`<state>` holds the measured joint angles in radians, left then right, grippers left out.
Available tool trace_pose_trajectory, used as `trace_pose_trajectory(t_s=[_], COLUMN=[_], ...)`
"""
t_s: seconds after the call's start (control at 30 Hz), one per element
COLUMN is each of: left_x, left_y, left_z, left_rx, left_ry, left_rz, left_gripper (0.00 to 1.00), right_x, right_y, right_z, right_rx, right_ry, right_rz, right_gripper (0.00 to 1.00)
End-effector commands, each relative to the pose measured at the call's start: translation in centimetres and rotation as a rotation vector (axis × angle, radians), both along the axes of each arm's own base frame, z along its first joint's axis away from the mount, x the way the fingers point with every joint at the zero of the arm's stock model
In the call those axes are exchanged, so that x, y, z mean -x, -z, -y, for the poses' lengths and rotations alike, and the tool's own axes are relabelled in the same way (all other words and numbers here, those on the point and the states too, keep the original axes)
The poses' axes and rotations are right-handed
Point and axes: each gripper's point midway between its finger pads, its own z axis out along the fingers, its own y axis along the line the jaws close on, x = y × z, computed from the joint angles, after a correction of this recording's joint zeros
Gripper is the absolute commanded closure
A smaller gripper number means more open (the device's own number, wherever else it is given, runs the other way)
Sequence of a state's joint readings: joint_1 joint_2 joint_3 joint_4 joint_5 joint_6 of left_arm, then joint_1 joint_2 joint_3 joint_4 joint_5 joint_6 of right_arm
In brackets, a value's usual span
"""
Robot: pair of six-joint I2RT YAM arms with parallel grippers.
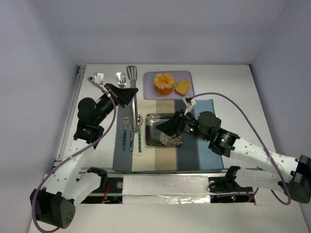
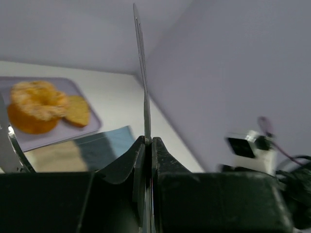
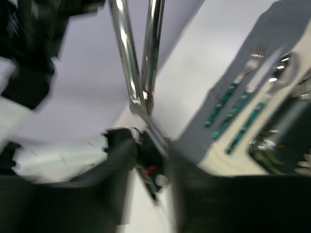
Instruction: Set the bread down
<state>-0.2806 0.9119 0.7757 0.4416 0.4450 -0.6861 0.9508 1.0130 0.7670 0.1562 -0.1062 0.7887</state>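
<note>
The bread (image 1: pixel 182 87), a small golden-brown slice, lies on a lavender tray (image 1: pixel 189 75) at the back, right of a round cake (image 1: pixel 164 83). Both show in the left wrist view, the bread (image 2: pixel 77 110) beside the cake (image 2: pixel 34 104). My left gripper (image 1: pixel 132 92) is shut on metal tongs (image 1: pixel 132 75), left of the tray; the tongs (image 2: pixel 143 73) stand up from between its jaws (image 2: pixel 147 141). My right gripper (image 1: pixel 158 127) hovers over a dark patterned plate (image 1: pixel 150 140). In its blurred wrist view it (image 3: pixel 153 145) looks open and empty, with the tongs (image 3: pixel 129 53) ahead.
A striped placemat (image 1: pixel 160 158) lies under the plate. A teal-handled fork, knife and spoon (image 1: pixel 131 137) lie on its left part, also in the right wrist view (image 3: pixel 233 92). White walls close in the table on the left, back and right.
</note>
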Motion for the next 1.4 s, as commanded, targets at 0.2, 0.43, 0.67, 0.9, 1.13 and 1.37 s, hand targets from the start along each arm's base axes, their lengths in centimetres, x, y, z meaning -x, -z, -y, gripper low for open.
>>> trace_pose_trajectory(t_s=[0.2, 0.43, 0.67, 0.9, 1.13, 1.37], left_x=[7.4, 9.8, 10.3, 10.7, 11.4, 11.7], left_y=[-4.6, -5.2, -5.1, -4.7, -4.7, -4.6], left_z=[1.2, 1.7, 2.6, 3.1, 3.2, 3.8], left_rx=[0.280, 0.383, 0.414, 0.430, 0.437, 0.428], left_ry=[0.256, 0.353, 0.405, 0.437, 0.463, 0.505], left_rz=[0.233, 0.309, 0.306, 0.293, 0.292, 0.284], left_gripper=[1.00, 1.00, 1.00, 1.00, 1.00, 1.00], right_x=[-0.1, 0.2, 0.5, 0.8, 0.7, 1.1], right_y=[-5.1, -3.3, -1.8, -1.7, -1.3, -1.4], right_z=[-3.2, -5.3, -6.9, -7.8, -8.0, -7.6], right_rx=[-0.247, -0.248, -0.248, -0.316, -0.339, -0.359], right_ry=[-0.089, -0.155, -0.226, -0.271, -0.274, -0.280], right_rz=[0.090, 0.060, 0.036, 0.014, -0.008, -0.010], right_gripper=[0.00, 0.00, 0.00, 0.00, 0.22, 0.33])
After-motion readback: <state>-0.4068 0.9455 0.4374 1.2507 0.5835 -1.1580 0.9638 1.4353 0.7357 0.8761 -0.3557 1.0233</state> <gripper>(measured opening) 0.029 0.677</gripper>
